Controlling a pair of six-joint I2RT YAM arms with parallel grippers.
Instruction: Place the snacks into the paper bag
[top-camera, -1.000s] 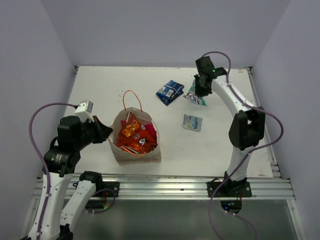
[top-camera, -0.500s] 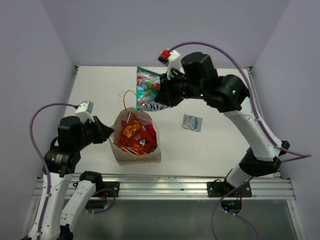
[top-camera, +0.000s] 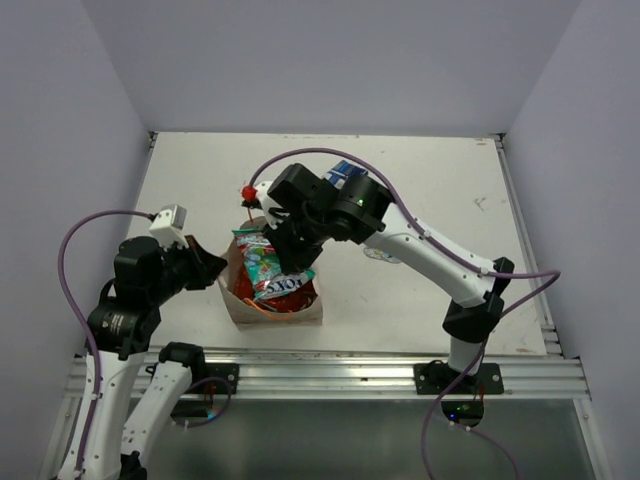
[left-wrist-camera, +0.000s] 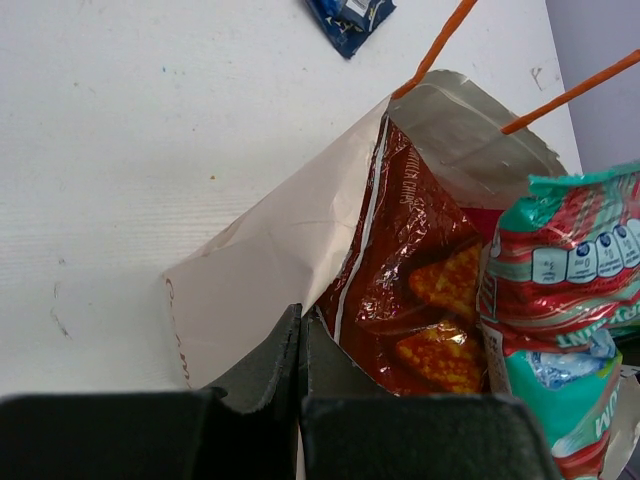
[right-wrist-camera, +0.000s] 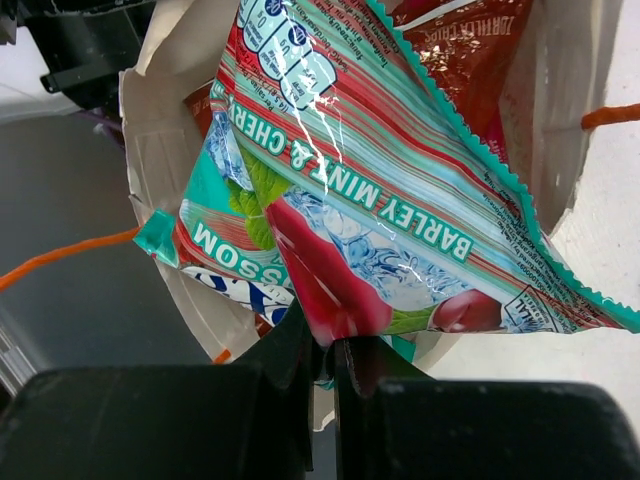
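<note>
Firmly closed, right gripper (right-wrist-camera: 325, 350) pinches the green packet (right-wrist-camera: 380, 200) — bag (right-wrist-camera: 560, 110) just beyond its jaws; left gripper (left-wrist-camera: 300, 345) clamps the bag's rim.

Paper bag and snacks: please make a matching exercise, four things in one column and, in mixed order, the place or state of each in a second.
1. green-and-red foil packet
2. orange-red foil packet
3. blue foil packet
4. cream paper bag

A. lying on the white table
B. edge pinched by the left gripper
C. inside the bag
D. held by the right gripper over the bag's mouth

Pairs: 1-D, 2-C, 3-A, 4-B.
</note>
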